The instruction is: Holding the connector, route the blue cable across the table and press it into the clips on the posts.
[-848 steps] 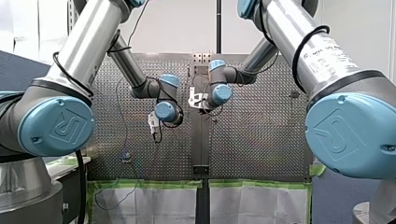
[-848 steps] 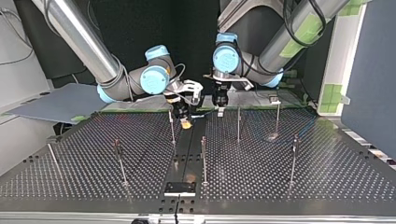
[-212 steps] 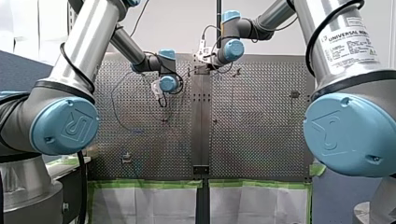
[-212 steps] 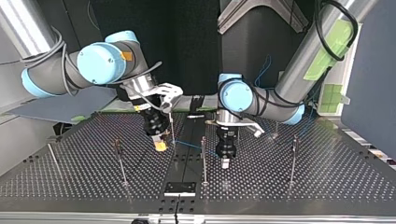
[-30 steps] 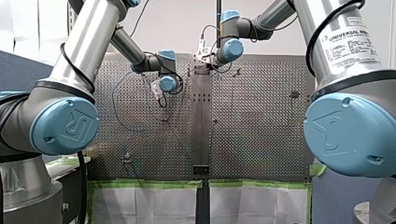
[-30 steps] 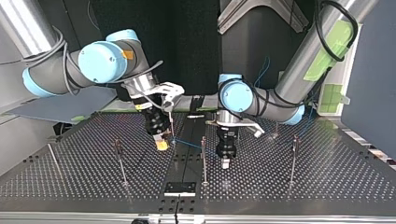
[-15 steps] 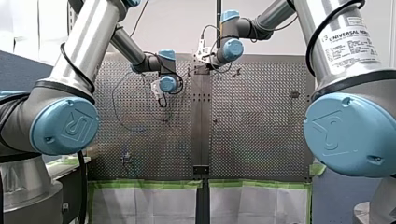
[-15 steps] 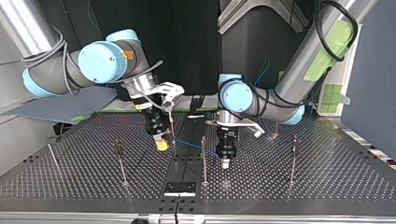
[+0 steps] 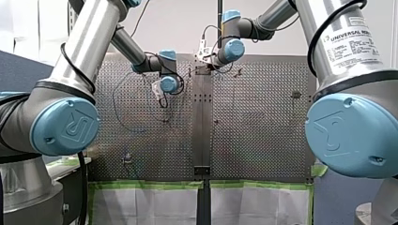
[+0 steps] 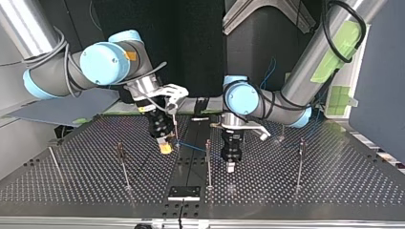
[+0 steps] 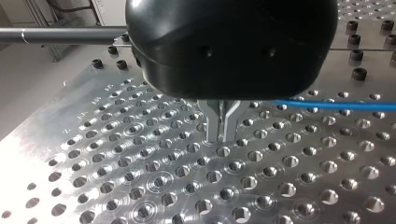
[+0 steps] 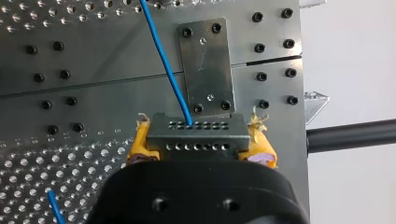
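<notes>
Perforated metal table, dark wall behind; nothing shifted since half a second ago. Nearest is a plate at the edge, then thin posts, one standing between my right gripper and my left gripper. Right clamps the connector in yellow pads; the blue cable runs from it past the left, whose fingers are drawn together, tips empty.

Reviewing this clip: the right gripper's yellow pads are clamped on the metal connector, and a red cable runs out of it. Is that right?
Wrong in one respect: the cable is blue, not red. The right wrist view shows the yellow pads of the right gripper clamped on the metal connector, with that cable running out of it.
</notes>
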